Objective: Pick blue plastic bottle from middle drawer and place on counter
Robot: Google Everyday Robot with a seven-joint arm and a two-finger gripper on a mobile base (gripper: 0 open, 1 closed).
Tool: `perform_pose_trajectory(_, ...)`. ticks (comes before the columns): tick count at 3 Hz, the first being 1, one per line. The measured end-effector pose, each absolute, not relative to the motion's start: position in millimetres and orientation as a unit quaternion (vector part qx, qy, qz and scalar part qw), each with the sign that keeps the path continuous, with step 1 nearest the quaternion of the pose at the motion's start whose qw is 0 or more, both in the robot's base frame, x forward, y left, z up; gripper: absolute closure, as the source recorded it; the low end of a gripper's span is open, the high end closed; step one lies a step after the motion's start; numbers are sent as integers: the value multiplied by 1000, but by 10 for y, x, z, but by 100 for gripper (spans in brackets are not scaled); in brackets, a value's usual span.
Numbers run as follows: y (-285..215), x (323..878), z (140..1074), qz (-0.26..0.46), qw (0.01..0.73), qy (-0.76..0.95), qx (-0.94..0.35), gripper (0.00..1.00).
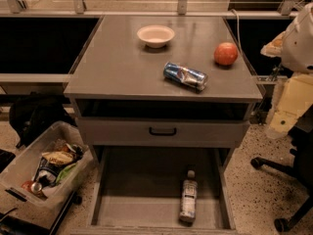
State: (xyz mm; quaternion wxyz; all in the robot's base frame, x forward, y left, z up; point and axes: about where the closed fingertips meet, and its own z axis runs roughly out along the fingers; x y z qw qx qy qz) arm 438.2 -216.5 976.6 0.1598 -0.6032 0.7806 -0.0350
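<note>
Bottle [188, 199] in drawer [137, 199]; gripper [278, 126] right of counter [122, 62]

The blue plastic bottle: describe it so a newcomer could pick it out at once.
Find the grey cabinet's counter, then the open middle drawer below it. The blue plastic bottle lies alone on its floor, right of centre; the gripper is in view. Unlike the dented blue can up top, it is clear with a pale cap.

Dull bench [117, 67], shiny can [185, 76]
The bench is smooth and matt, the dented can shiny metal, the blue plastic bottle [188, 199] clear. The arm [289, 106] has a smooth pale shell; its pincer is off to the right, partly seen.
</note>
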Motion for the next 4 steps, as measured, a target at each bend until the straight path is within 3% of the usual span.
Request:
perform_pose_trajectory(2, -2108, 4374, 9366, -6, 165, 779, -604, 0)
perform_pose_trajectory(4, -1827, 4315, 7363, 145, 185, 763, -602, 0)
